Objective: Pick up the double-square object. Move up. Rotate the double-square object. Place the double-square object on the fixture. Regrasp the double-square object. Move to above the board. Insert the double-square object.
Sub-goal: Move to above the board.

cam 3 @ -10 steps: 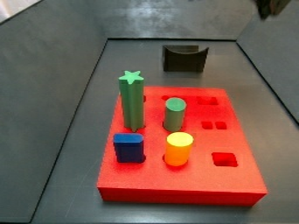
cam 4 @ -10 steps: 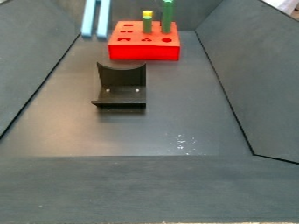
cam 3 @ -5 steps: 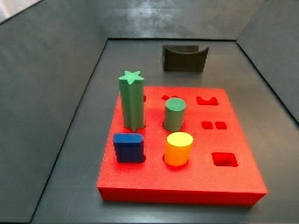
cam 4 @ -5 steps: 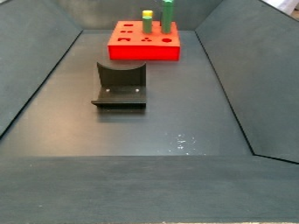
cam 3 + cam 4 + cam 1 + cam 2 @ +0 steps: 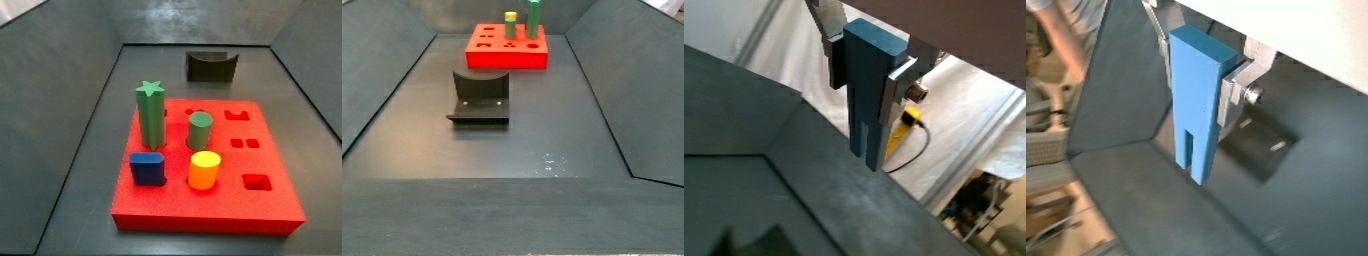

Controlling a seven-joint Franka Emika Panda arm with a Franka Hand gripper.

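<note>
Visibility is split between the cameras: neither side view shows the tool or the arm, and neither wrist view shows the board.

The tool (image 5: pixel 865 62) appears only in both wrist views, raised well above the dark floor and closed on the double-square object (image 5: pixel 869 95). One silver finger (image 5: pixel 1231 92) is seen flat against a side of the bar; the opposite finger is largely hidden behind the bar, and the upper part of the tool is cut off by the frame edge.

The double-square object (image 5: pixel 1200 108) is a long slim grey-blue bar hanging lengthwise downward from the tool. Its free lower end carries a narrow slot that splits it into two prongs. It touches nothing but the fingers.

In a wrist view the fixture (image 5: pixel 1264 147) lies below and beyond the bar, dark and only partly made out. The other wrist picture shows instead a pale cloth backdrop and a yellow device with a black cable (image 5: pixel 911 140) outside the enclosure wall.

Both side views show the fixture (image 5: pixel 210 66) standing bare on the floor, apart from the board (image 5: pixel 267 205). The notch in its top reads clearly in one side view; in the other its base plate (image 5: pixel 478 110) shows.

The board (image 5: pixel 480 57) carries a green star post (image 5: pixel 150 115), a green round peg (image 5: pixel 199 130), a yellow peg (image 5: pixel 203 170) and a short dark-blue block (image 5: pixel 147 168). In the far side view several pegs are too small or cut off to identify.
</note>
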